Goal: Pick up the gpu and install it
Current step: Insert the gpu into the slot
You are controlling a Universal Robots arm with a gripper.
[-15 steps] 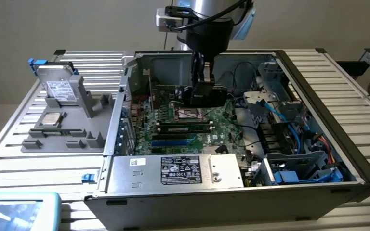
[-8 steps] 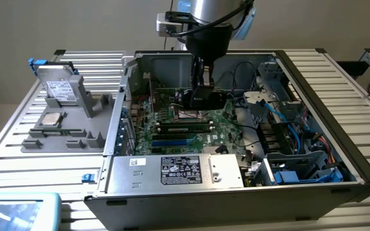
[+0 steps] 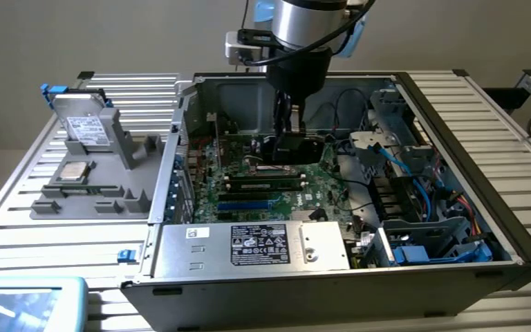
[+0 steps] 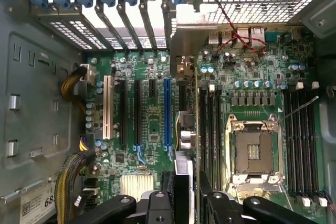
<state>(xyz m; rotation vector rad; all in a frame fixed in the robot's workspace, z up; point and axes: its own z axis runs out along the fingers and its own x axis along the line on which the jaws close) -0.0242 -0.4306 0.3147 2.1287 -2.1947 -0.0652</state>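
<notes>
- Since the gpu (image 4: 187, 129) stands edge-on between the fingers of the gripper (image 4: 189, 184), the pick-up looks done. The jaws sit at a middling width, pressed on the card's two faces.
- Seen from the exterior view, the gripper reaches down inside the case (image 3: 459, 138), at about 12 o'clock of the motherboard (image 3: 265, 190) and low over it.
- Installing looks unfinished. In the wrist view the blue slot (image 4: 167, 114) lies bare along its whole length just beside the card, and the white slot (image 4: 107, 108) farther off is bare too.
- Whether the card's lower edge touches the board, I cannot tell.
- Relative to the hand, the gpu is in it. It hangs below the fingers and runs out from them toward the rear openings (image 4: 131, 19), with its bracket (image 4: 181, 69) at that end.
- The card runs parallel to the slots, between the blue slot and the RAM slots (image 4: 210, 129). My judgement is that its direction is right, but it is not seated.
- At 9 o'clock of the case in the exterior view, the drive box (image 3: 86, 128) stands on a jig (image 3: 90, 200), well apart from the gripper.
</notes>
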